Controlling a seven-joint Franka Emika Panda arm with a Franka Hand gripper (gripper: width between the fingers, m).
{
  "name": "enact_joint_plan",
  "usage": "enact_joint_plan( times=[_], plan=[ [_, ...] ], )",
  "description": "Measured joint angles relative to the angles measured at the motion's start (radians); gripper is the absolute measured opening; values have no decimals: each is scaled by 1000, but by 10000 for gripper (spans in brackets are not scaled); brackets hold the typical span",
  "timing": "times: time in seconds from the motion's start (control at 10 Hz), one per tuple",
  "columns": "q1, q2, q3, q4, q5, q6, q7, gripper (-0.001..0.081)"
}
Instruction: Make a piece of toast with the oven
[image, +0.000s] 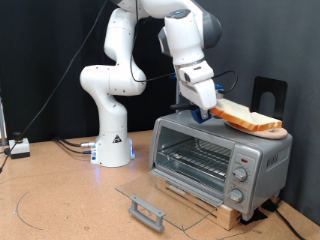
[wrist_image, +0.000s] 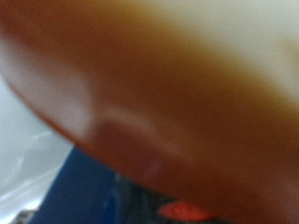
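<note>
The silver-grey oven (image: 215, 160) stands on a wooden board at the exterior view's right. Its glass door (image: 160, 198) is dropped open and the wire rack inside is bare. Pale bread slices with tan-brown crust (image: 250, 118) lie on a wooden plate (image: 272, 132) on the oven's top. My gripper (image: 205, 108) is down at the slices' left edge, touching or nearly touching the top slice. The fingertips are hidden there. The wrist view is filled with a blurred close-up of brown crust (wrist_image: 140, 121) and pale crumb.
The open door's grey bar handle (image: 147, 211) juts out over the table in front of the oven. The arm's white base (image: 112, 140) stands to the oven's left. A black stand (image: 268, 95) is behind the oven. Cables run along the table at the left.
</note>
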Motion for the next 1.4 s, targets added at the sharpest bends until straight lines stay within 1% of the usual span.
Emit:
enact_joint_plan(
  times=[0.2,0.5,0.8,1.0,1.2,1.4],
  plan=[
    [1,-10,-22,-28,6,11,-62,396],
    [3,-25,-30,-57,39,46,-120,396],
    [27,-28,-30,-91,137,144,-211,396],
    [64,-31,-21,-111,204,164,-218,396],
    [110,-40,-20,-126,316,183,-218,396],
    [137,-62,-19,-131,388,183,-185,396]
  ],
)
